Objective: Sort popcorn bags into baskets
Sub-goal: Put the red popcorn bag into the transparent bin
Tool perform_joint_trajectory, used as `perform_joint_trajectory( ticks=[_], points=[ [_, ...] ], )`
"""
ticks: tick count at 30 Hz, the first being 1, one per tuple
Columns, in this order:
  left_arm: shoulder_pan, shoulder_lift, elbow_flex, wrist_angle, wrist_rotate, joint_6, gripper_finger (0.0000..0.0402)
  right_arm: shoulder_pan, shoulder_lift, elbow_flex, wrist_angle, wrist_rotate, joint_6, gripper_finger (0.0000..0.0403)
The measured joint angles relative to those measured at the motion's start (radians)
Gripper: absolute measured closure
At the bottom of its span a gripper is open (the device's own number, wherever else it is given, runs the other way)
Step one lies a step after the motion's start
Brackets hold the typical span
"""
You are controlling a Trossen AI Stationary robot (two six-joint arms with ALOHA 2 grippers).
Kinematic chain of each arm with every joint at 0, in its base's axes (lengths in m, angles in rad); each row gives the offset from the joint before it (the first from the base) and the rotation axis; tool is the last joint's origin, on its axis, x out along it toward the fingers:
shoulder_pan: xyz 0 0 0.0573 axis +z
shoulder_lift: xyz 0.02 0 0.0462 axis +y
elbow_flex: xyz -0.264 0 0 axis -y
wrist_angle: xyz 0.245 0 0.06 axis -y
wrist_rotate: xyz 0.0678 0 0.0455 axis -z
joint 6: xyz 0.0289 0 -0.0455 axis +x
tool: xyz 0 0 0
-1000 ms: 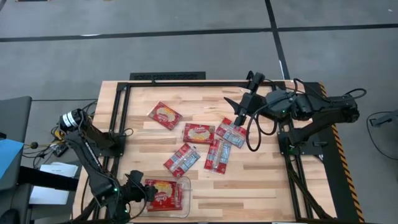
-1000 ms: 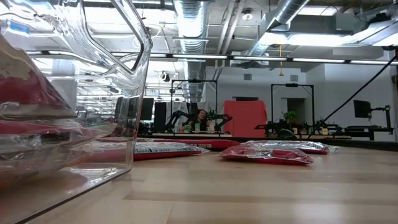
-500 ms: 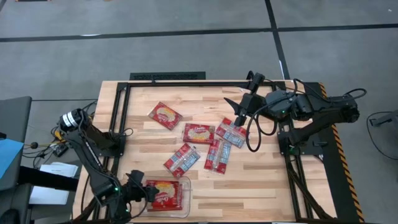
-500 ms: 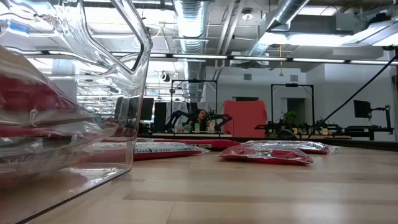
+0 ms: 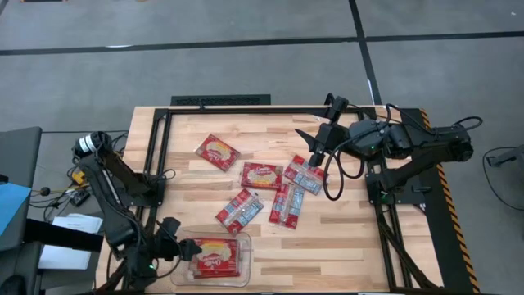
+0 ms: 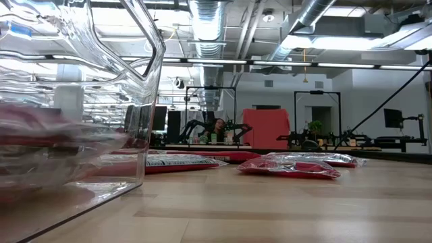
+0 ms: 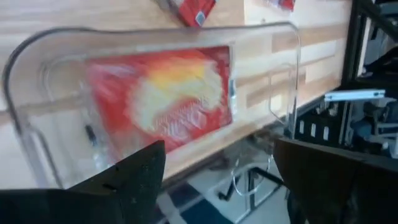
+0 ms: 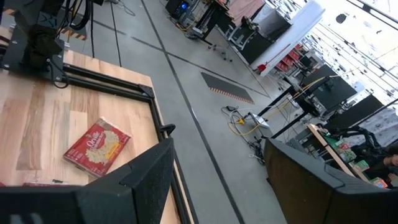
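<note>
Your left tool (image 5: 182,248) sits at the near left edge of the desk (image 5: 344,238), just beside the short end of the clear tub (image 5: 244,260), with its fingers (image 7: 134,171) spread wide and nothing between them; your left wrist view looks past both dark fingers straight onto the tub. At least two popcorn bags lie stacked inside the tub, the top one picture side up, red with a yellow-cream popcorn print; it shows blurred in the wrist view (image 7: 165,96), and the low view shows only a red smear through the tub wall (image 6: 138,115). Your right tool (image 5: 315,155) hangs over the far right part of the desk, directly above the bag with the pale panel (image 5: 304,174), fingers (image 8: 146,171) wide apart and holding nothing; it is well clear of that bag. Five more bags lie loose on the bare wood, none in the tub: a picture-side bag toward the far left (image 5: 217,151), which your right wrist view also catches (image 8: 97,147), a second picture-side bag mid-desk (image 5: 260,174), just beside the pale-panel one, and two panel-side bags nearer the middle (image 5: 240,210) and (image 5: 286,205). In the low view, at least three flat packets rest on the desk beyond the tub (image 6: 297,166).
</note>
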Motion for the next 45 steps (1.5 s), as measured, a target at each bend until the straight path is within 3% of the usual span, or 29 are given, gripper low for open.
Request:
perform_joint_trajectory(
  ticks=[4, 6, 11, 14, 20, 26, 32, 37, 45],
  points=[
    [-0.012, -0.029, 0.000, -0.003, 0.065, -0.004, 0.0122, 0.000, 0.000, 0.000, 0.000, 0.000, 0.000, 0.0128],
    [-0.014, -0.047, 0.000, -0.005, 0.050, -0.010, 0.0125, 0.000, 0.000, 0.000, 0.000, -0.001, 0.005, 0.0128],
    [0.044, -0.131, 0.000, -0.049, -0.220, 0.027, 0.0127, -0.022, 0.000, 0.000, 0.001, -0.013, 0.148, 0.0128],
    [0.146, -0.197, 0.000, -0.182, -0.270, 0.116, 0.0127, -0.068, 0.012, 0.001, 0.003, -0.066, 0.293, 0.0128],
    [0.452, -0.356, 0.000, -0.409, -0.223, 0.374, 0.0127, -0.190, 0.113, 0.000, -0.025, -0.280, 0.541, 0.0128],
    [0.826, -0.535, -0.008, -0.507, -0.060, 0.721, 0.0127, -0.292, 0.281, -0.001, -0.037, -0.403, 0.542, 0.0128],
    [1.232, -0.596, -0.093, -0.352, 0.172, 1.090, 0.0127, -0.368, 0.391, -0.001, -0.026, -0.600, 0.482, 0.0128],
    [1.506, -0.493, -0.184, -0.172, 0.466, 1.353, 0.0127, -0.423, 0.417, 0.001, -0.020, -0.680, 0.418, 0.0128],
    [1.850, -0.280, -0.192, -0.105, 0.664, 1.756, 0.0127, -0.480, 0.412, 0.000, -0.022, -0.744, 0.410, 0.0128]
  ],
)
